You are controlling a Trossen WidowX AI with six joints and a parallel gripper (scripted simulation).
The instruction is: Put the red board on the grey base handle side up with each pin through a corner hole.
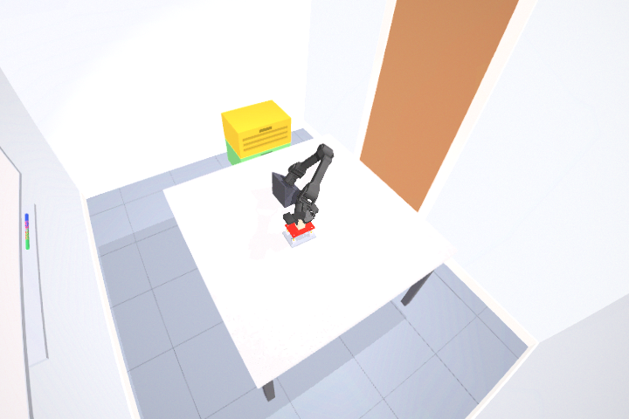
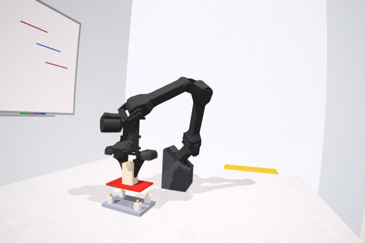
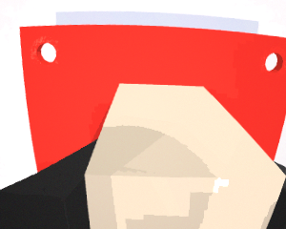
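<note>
Near the middle of the table (image 1: 335, 296) (image 2: 231, 211) (image 3: 5, 119), between its far edge and its near one, the claw (image 1: 300, 223) (image 2: 129, 171) (image 3: 164, 148) points down, its two fingers pinching the pale handle (image 1: 300, 225) (image 2: 129, 176) (image 3: 181, 119) from opposite sides. Under the handle hangs the red board (image 1: 295, 232) (image 2: 142, 185) (image 3: 148, 57), handle side up and about level, raised off the table. Two corner holes show in the wrist view, white showing through both.

Below the board sits the grey base (image 1: 302, 242) (image 2: 122, 207) (image 3: 157, 20), flat on the table. Its four posts (image 2: 137, 205) stand upright, gold pins (image 2: 137, 201) on top. A gap separates board and posts; the board is not seated. Past the board's upper edge in the wrist view, a strip of base peeks out. Whether holes and pins line up, I cannot tell.

Farther out, the black arm (image 1: 320, 173) (image 2: 198, 111) arches back to its dark foot (image 1: 279, 189) (image 2: 171, 177), which stands nearer the table's far edge. Beyond that edge, a yellow box (image 1: 256, 133) rests on a green one (image 1: 234, 157).
</note>
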